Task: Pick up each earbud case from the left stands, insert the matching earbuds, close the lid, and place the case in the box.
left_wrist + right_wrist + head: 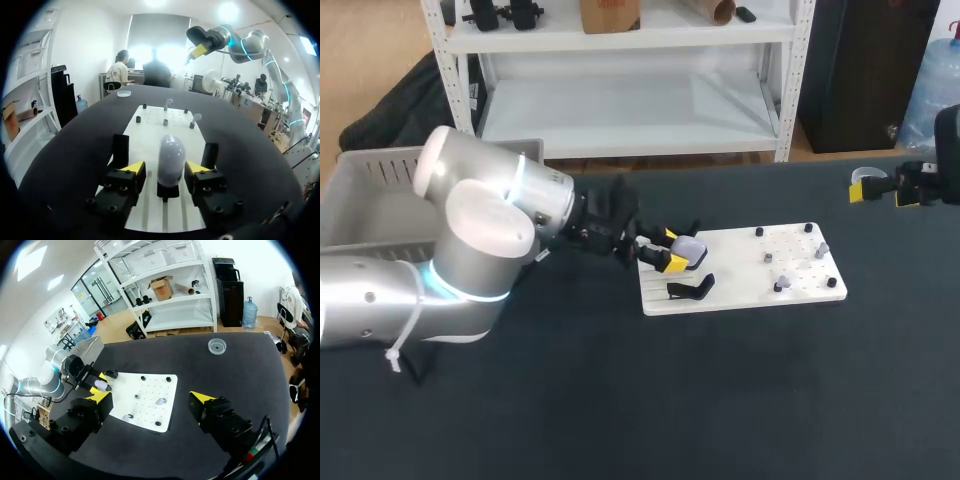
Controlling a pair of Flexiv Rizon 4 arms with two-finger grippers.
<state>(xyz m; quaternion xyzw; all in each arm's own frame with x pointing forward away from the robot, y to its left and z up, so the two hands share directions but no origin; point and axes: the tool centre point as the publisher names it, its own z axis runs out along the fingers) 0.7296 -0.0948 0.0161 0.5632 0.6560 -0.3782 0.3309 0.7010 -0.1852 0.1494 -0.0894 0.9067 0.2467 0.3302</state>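
- Looking down from the head camera, I see my left arm (470,250) coming in from the left, with the left gripper (672,250) over the left end of the flat white plastic board (740,272), which lies on the black table (620,400).
- The pale, rounded, translucent earbud case (170,154) stands upright on a small black stand (167,191) at that end of the board, right between my yellow fingertips (131,167).
- The left gripper's jaws are parted, one on each side of the case. In the left wrist view a strip of white board shows between the case and one finger, and the other finger is just beside it. Nothing is gripped.
- A second black stand (691,289) sits on the near side of the board, just beside the first.
- Small pale earbuds (780,285) sit on the right half of the board, among short black pegs (832,282).
- The right gripper (880,190) hangs at the far right of the table, well apart from the board. In the right wrist view its jaws are spread wide with nothing held.
- The grey plastic box (360,190) is at the far left, behind my left arm.
- A small clear round dish (217,345) rests on the table, apart from the board.
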